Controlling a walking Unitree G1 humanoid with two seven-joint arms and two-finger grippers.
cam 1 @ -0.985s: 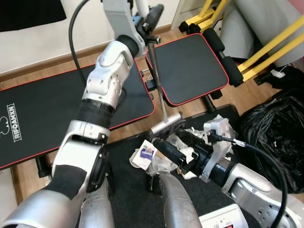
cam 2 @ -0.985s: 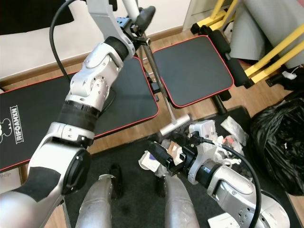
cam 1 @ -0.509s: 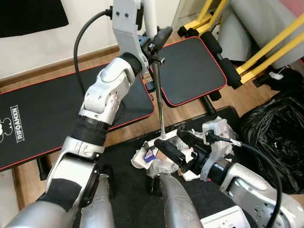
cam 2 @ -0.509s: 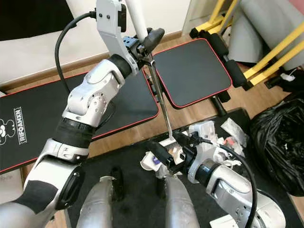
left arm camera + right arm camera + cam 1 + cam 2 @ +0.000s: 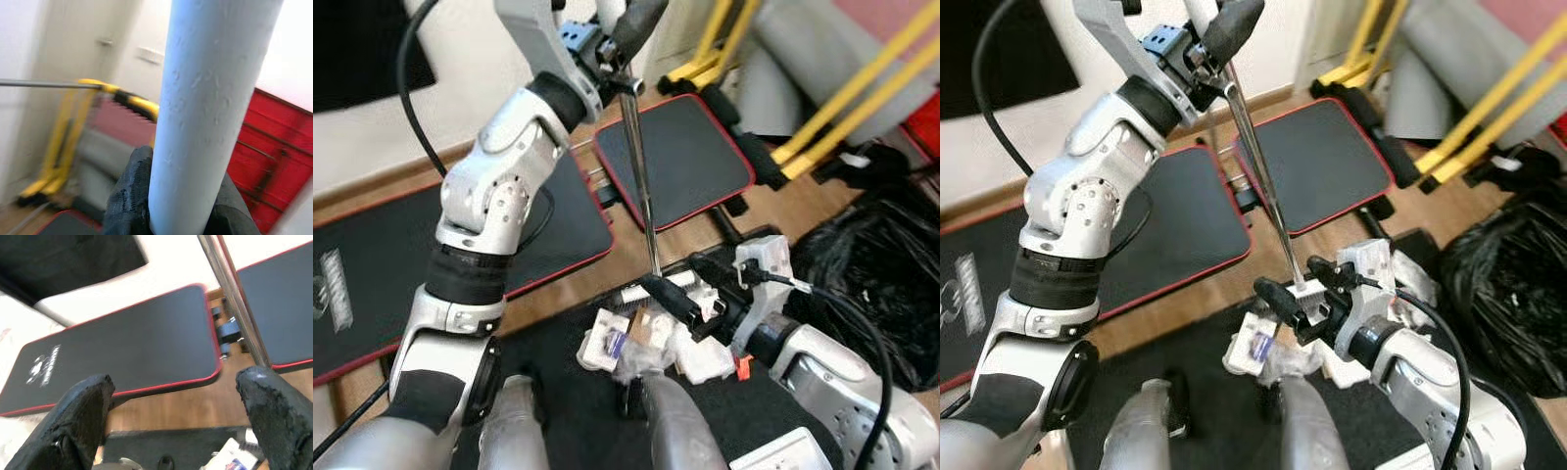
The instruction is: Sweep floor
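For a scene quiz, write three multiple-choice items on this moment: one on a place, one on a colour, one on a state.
1. Where does the litter lie?
A. on the dark mat by the robot's legs
B. on the bench pad
C. inside the black bag

2. What colour is the edging of the bench pad?
A. yellow
B. red
C. white

3. What is the left gripper doing?
A. hanging open and idle
B. shut on the broom handle
C. pressing on the black bag

Answers: 1 A, the wrappers sit on the dark mat below the broom handle. 2 B, a red line runs round the black pad. 3 B, its fingers clamp the handle's top, while the right gripper stands open well above the floor.
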